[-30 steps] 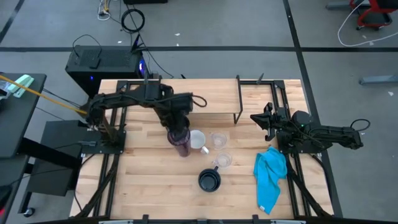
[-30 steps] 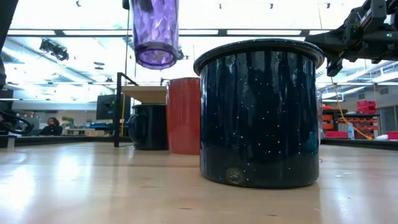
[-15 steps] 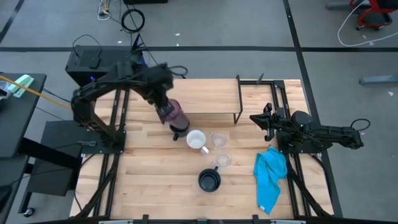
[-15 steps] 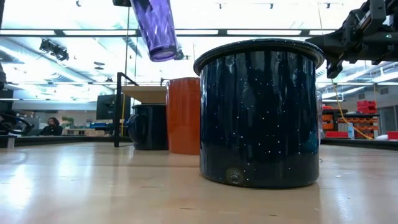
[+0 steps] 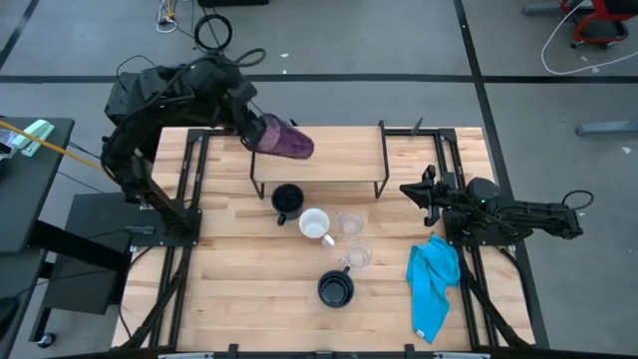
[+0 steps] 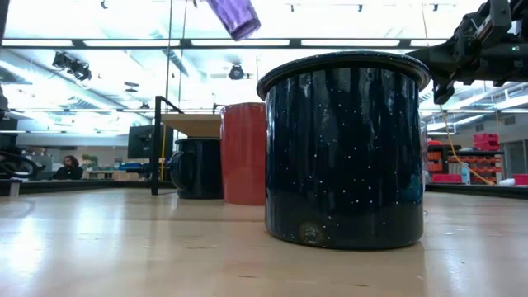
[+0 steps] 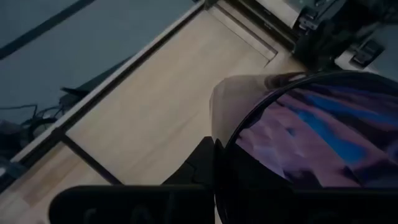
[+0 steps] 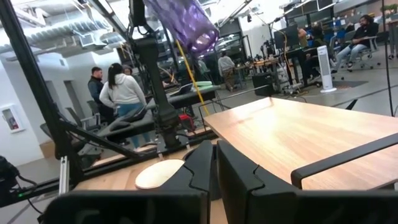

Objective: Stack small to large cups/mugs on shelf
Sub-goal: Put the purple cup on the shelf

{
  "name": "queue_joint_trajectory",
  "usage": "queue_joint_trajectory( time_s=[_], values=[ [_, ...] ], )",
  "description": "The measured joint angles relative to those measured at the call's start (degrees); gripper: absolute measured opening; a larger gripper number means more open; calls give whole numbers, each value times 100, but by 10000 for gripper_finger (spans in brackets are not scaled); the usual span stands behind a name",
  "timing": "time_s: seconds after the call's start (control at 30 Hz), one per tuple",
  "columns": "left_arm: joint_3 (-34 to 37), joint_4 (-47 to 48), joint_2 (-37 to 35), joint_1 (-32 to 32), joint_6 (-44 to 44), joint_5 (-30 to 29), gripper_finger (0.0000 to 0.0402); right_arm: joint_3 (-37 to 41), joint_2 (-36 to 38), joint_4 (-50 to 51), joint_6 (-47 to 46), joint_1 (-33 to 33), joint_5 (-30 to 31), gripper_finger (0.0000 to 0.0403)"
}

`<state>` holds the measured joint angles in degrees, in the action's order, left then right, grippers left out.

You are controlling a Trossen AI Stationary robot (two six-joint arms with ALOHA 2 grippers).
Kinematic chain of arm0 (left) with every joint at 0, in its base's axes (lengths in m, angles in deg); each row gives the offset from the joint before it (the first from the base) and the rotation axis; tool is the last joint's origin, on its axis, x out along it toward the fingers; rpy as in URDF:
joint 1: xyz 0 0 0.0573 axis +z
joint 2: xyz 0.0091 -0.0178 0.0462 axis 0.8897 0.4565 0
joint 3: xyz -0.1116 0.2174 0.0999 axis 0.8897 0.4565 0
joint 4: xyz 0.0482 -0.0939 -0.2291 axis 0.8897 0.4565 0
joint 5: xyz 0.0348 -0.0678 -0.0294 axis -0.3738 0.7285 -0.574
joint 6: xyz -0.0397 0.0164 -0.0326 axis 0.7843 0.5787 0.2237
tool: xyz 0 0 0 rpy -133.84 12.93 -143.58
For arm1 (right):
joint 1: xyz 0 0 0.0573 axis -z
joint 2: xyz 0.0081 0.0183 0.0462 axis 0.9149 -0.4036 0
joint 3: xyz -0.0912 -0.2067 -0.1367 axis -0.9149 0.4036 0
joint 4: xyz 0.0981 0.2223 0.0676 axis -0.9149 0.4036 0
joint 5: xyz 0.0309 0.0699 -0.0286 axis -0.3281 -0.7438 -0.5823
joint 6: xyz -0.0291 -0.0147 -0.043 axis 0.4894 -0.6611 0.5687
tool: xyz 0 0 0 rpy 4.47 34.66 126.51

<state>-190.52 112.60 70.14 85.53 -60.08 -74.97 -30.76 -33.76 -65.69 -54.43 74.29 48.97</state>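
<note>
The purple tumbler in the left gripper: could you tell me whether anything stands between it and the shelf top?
Nothing visible does. The purple tumbler, tilted in the left gripper, hangs over the shelf, whose visible top is bare.

A: What lies around the desk (image 5: 249,289)?
B: Grey floor (image 5: 379,40) crossed by dark lines, with a coiled cable (image 5: 212,32) at the top and a red chair (image 5: 598,20) in the upper right corner.
A: And farther back?
B: Long ceiling lights (image 6: 346,43) overhead, and people (image 8: 121,93) standing left of centre in the right wrist view.
</note>
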Motion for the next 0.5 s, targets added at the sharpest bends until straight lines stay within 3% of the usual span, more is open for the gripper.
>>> queue_joint_trajectory(
  time_s=[0.5],
  values=[
    [1093,148,330,154,29,138,12,0,-1,24,47,0,22,29]
  ],
)
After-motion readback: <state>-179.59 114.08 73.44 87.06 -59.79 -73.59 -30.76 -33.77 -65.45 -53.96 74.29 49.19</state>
